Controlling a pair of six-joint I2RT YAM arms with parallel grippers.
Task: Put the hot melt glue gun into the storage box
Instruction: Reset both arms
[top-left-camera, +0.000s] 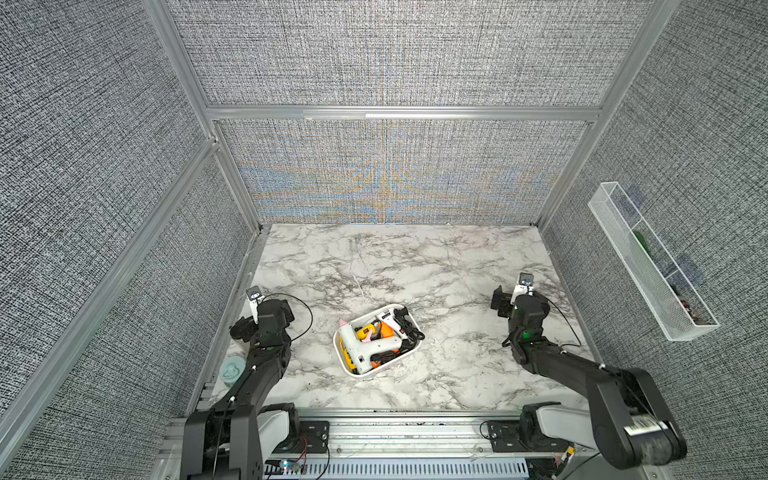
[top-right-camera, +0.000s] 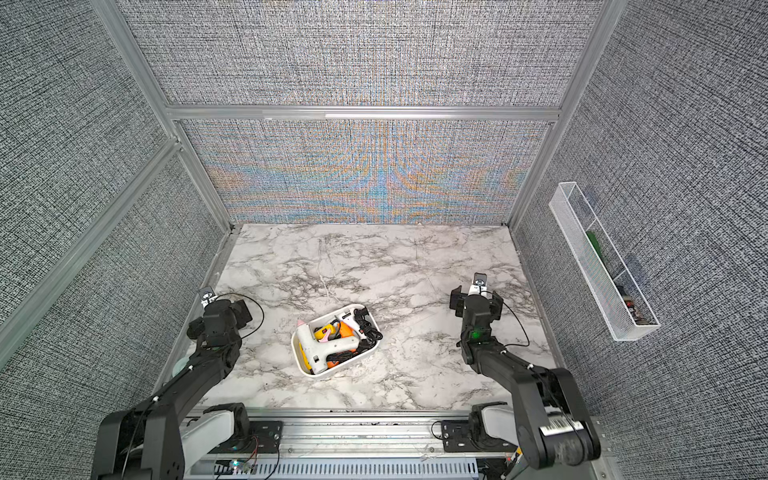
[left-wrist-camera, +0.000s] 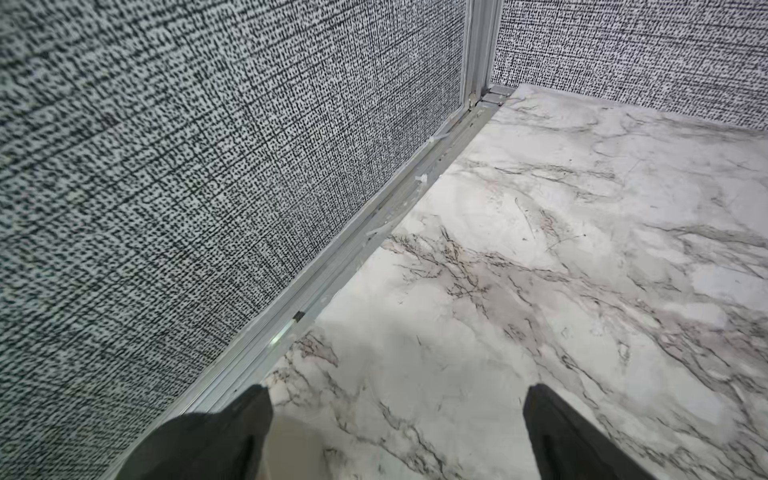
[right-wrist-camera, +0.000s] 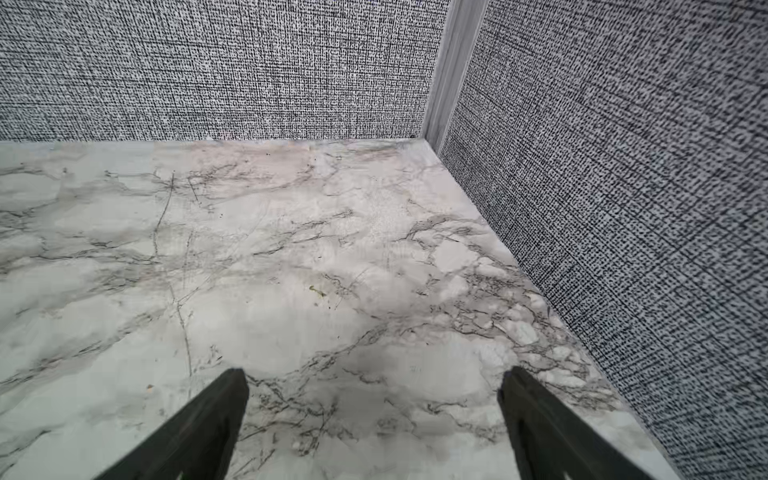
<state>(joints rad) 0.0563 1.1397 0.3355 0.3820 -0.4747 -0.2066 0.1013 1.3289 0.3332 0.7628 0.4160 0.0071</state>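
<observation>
**On the marble top: glue guns boxed, both arms empty**

Both top views show the storage box (top-left-camera: 390, 363) (top-right-camera: 353, 360) mid-table with a pile of glue guns in it. A big white glue gun (top-left-camera: 361, 347) lies on top, its pink nozzle (top-left-camera: 344, 322) right at the rim. The left gripper (top-right-camera: 218, 320) and right gripper (top-right-camera: 477, 300) hang well apart from it, 1 on each side. I'd call the job pretty much done.

My worry is that the top gun rides high on tangled black cords (top-left-camera: 405, 328), so any bump to the box could roll it out.

Left wrist view: jaws spread wide with nothing between them, just bare marble (left-wrist-camera: 540, 249) beside the wall (left-wrist-camera: 208, 166).

Right wrist view: same deal, jaws released over bare tabletop. If either arm swings in low, it could clip the rim.
</observation>
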